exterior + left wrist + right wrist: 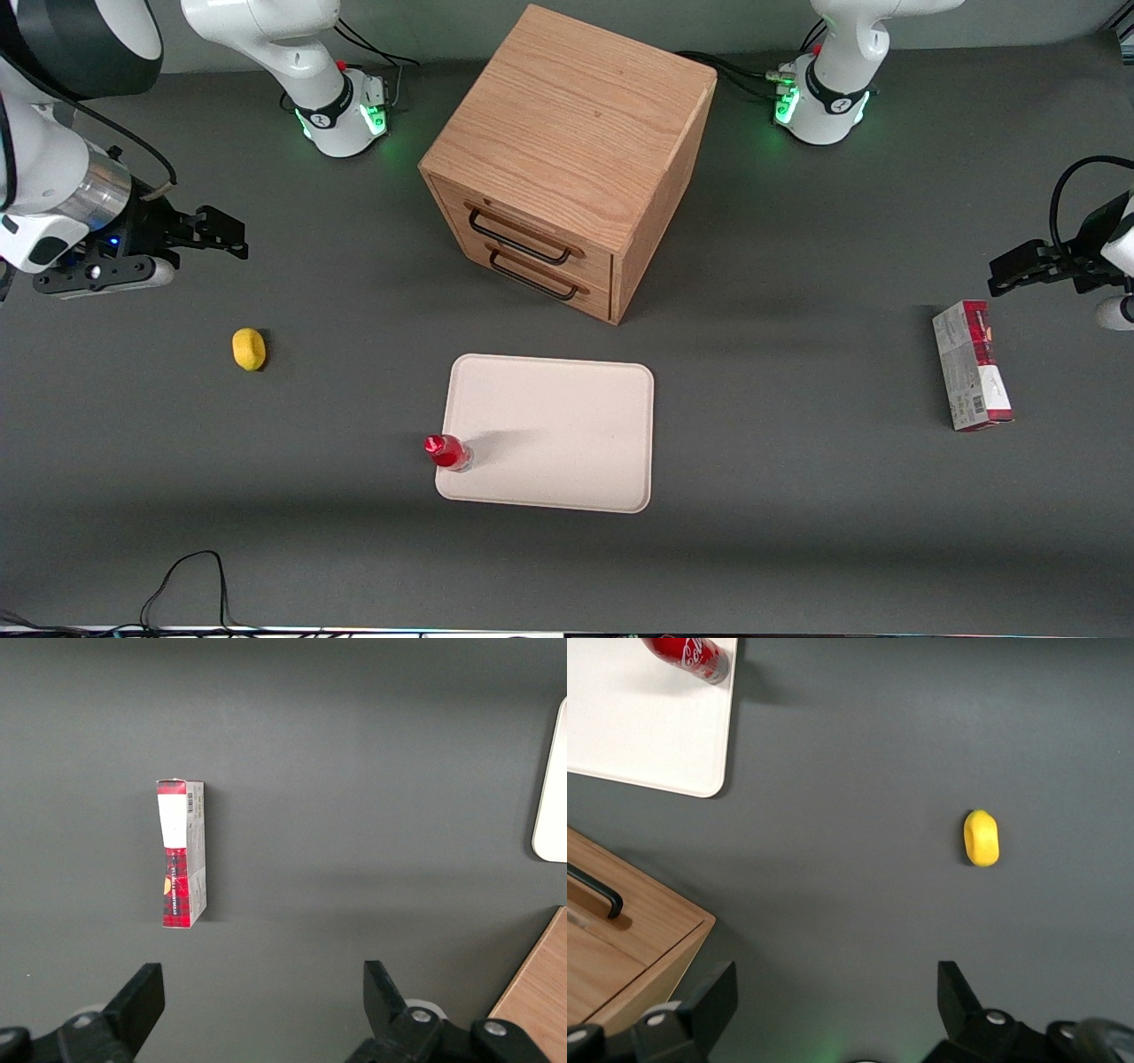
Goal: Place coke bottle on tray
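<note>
Hovering wide open and holding nothing, the gripper (208,235) sat at the working arm's end of the bench (797,532), fingers (709,1005) spread and pointing down at the bench. Lemon (249,348) lay nearest, nearer the front camera, well apart from everything, bare bench all round it. Coke bottle (449,452) stood upright on the tray (567,425), right at the rim of the corner closest to the camera on the working arm's side. Tray sat just in front of the cabinet drawers, not touching.
</note>
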You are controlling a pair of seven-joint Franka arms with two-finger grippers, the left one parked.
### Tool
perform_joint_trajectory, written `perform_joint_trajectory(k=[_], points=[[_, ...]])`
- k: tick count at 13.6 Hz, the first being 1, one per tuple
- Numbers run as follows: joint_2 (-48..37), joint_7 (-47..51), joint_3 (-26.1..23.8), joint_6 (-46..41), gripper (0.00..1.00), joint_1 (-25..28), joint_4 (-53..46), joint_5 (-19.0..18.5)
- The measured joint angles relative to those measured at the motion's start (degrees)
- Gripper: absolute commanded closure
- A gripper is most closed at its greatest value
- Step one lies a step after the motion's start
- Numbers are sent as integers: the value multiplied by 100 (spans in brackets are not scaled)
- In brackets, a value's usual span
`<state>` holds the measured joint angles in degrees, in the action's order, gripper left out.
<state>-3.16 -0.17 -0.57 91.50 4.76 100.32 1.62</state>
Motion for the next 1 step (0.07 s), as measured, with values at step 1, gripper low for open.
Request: perform_joint_trajectory(k=[1], points=[[15, -4, 1, -70, 0, -9, -93, 11]])
